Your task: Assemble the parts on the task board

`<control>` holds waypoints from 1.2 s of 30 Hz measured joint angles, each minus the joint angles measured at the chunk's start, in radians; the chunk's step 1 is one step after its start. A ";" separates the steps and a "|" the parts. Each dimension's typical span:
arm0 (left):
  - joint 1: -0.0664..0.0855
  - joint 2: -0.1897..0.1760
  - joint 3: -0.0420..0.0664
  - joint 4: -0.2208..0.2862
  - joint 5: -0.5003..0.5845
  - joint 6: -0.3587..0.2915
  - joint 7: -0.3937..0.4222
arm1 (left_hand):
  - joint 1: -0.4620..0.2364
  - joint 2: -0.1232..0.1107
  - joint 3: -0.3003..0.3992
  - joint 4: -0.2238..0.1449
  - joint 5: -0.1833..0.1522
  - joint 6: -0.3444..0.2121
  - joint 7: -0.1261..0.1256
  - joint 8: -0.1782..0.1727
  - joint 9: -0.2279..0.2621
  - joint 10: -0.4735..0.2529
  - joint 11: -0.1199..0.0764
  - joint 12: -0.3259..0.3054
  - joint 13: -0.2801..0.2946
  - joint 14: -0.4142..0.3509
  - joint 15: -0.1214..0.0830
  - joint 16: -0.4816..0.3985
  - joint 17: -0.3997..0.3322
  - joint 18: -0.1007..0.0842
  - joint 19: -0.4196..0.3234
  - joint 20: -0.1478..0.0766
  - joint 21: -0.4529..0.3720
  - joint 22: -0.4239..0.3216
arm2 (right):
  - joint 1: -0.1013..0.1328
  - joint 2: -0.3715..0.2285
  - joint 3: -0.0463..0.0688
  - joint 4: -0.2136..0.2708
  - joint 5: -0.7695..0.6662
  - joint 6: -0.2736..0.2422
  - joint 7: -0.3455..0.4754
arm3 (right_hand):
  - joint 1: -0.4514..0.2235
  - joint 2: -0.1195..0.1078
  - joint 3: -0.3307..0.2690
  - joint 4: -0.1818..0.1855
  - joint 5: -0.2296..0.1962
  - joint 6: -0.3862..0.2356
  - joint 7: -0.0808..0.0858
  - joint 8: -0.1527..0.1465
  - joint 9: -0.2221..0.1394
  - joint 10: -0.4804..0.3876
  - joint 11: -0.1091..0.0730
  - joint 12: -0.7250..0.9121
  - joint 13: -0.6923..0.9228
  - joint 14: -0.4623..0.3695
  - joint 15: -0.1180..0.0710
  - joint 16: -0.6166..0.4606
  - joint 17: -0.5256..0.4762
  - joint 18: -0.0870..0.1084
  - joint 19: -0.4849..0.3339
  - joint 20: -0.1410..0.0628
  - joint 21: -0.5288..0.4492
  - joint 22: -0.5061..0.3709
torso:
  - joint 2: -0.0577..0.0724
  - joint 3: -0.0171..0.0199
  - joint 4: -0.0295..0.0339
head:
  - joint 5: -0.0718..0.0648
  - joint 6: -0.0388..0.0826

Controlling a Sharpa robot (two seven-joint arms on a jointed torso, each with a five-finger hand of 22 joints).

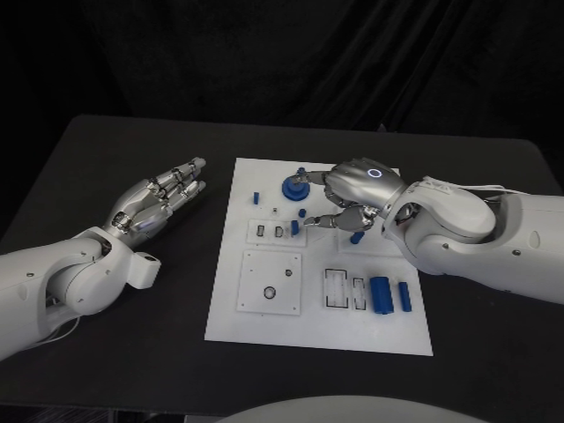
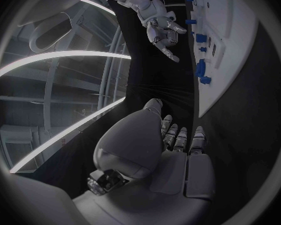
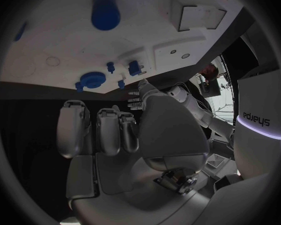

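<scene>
The white task board [image 1: 318,328] lies in the middle of the table. A round blue part [image 1: 293,190] stands near its far edge, with small blue pieces [image 1: 302,213] close by. Two long blue parts [image 1: 382,295] lie near the board's right edge. My right hand [image 1: 347,199] hovers over the far part of the board, beside the round part, fingers apart and bent down, holding nothing. In the right wrist view its fingers [image 3: 106,130] are empty, short of the round part [image 3: 92,80]. My left hand [image 1: 166,197] hovers open above the table, left of the board.
A square white block [image 1: 270,282] and slotted recesses [image 1: 342,289] take up the board's near half. The black table [image 1: 117,150] runs bare around the board. In the left wrist view the board [image 2: 237,45] lies beyond my left hand [image 2: 175,135].
</scene>
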 measured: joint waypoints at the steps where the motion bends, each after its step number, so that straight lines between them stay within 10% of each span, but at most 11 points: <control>1: 0.001 -0.002 0.000 0.004 -0.002 -0.004 0.000 | 0.001 -0.001 0.001 0.001 0.000 0.002 0.001 0.000 0.000 0.010 0.002 0.005 0.002 0.004 0.004 0.000 0.000 0.000 -0.001 0.003 0.000 0.000 | 0.004 -0.009 0.000 0.003 0.003 -0.011 0.005 | 0.000 0.000 0.001 0.001 0.000 0.006 -0.001 0.000 0.000 0.000 0.000 0.000 0.000 0.000 0.000 0.000 0.000 0.000 0.000 0.000 0.000 0.000 | 0.000 0.0002 0.0000 | 0.002 0.005; 9: 0.037 0.013 0.000 -0.005 -0.024 -0.039 0.000 | 0.011 -0.018 0.030 0.025 -0.013 0.021 -0.011 0.000 0.001 0.160 0.074 0.162 0.031 0.192 0.056 0.071 0.064 0.000 0.077 0.053 0.044 0.026 | 0.015 -0.059 -0.002 -0.026 0.041 -0.085 0.059 | 0.025 0.030 0.001 0.001 0.014 0.104 -0.002 0.023 0.011 0.004 -0.004 0.000 0.000 0.000 0.000 0.000 0.000 0.000 0.000 0.000 0.010 0.000 | -0.018 0.0054 0.0027 | 0.008 0.020; 17: 0.084 0.061 0.000 -0.061 -0.038 -0.040 -0.001 | -0.075 0.007 0.004 0.032 -0.067 0.132 0.023 0.014 0.012 0.423 0.128 0.424 0.102 0.548 0.090 0.316 0.184 0.000 0.534 0.071 0.277 0.120 | 0.006 -0.082 -0.002 -0.084 0.099 -0.109 0.110 | 0.008 0.047 -0.004 0.007 0.004 0.161 0.000 0.031 0.014 0.004 -0.004 0.000 0.000 0.000 0.000 0.008 0.000 0.000 0.000 0.000 0.016 0.000 | -0.053 0.0221 0.0003 | 0.028 -0.001; 20: 0.100 0.084 0.000 -0.081 -0.044 -0.036 -0.020 | -0.075 0.007 0.012 0.009 -0.068 0.190 0.039 0.023 0.020 0.496 0.137 0.501 0.143 0.633 0.099 0.428 0.238 -0.001 0.765 0.063 0.555 0.277 | -0.001 -0.084 -0.002 -0.103 0.115 -0.110 0.120 | 0.007 0.063 -0.004 0.007 0.004 0.186 0.002 0.036 0.015 0.004 -0.004 0.000 0.000 0.000 0.000 0.008 0.000 0.000 0.000 0.000 0.016 0.000 | -0.069 0.0305 -0.0068 | 0.039 -0.015; 26: 0.116 0.119 0.001 -0.097 -0.130 -0.032 -0.132 | -0.065 -0.020 0.159 0.015 -0.092 0.304 0.063 0.043 0.044 0.575 0.113 0.662 0.273 0.676 0.081 0.690 0.386 -0.017 0.631 0.046 0.842 0.563 | -0.016 -0.084 -0.002 -0.128 0.139 -0.109 0.128 | 0.010 0.077 -0.004 0.007 0.012 0.210 0.006 0.044 0.016 0.004 -0.004 0.000 0.000 0.000 0.000 0.008 0.000 0.000 0.000 0.000 0.016 0.000 | -0.098 0.0487 -0.0229 | 0.062 -0.045; 30: 0.121 0.142 0.000 -0.089 -0.268 -0.038 -0.239 | -0.061 -0.051 0.250 0.023 -0.134 0.378 0.078 0.063 0.056 0.631 0.090 0.811 0.420 0.714 0.058 0.884 0.507 -0.017 0.631 0.035 0.911 0.640 | -0.023 -0.084 -0.003 -0.137 0.150 -0.106 0.129 | 0.013 0.084 -0.004 0.007 0.020 0.225 0.009 0.048 0.013 0.004 -0.004 0.000 0.000 0.000 0.000 0.008 0.000 0.000 0.000 0.000 0.016 0.000 | -0.116 0.0615 -0.0337 | 0.076 -0.067; 36: 0.143 0.176 0.000 -0.047 -0.514 -0.050 -0.430 | -0.145 -0.085 0.281 0.025 -0.272 0.484 0.085 0.128 0.082 1.013 0.053 1.184 0.960 1.052 0.018 1.248 0.962 -0.017 0.841 0.002 1.114 0.870 | -0.028 -0.093 -0.003 -0.144 0.161 -0.100 0.129 | 0.008 0.090 -0.004 0.007 0.025 0.236 0.012 0.052 0.011 0.004 -0.004 0.000 0.000 0.000 0.000 0.008 0.000 0.000 0.000 0.000 0.016 0.000 | -0.141 0.0809 -0.0478 | 0.081 -0.083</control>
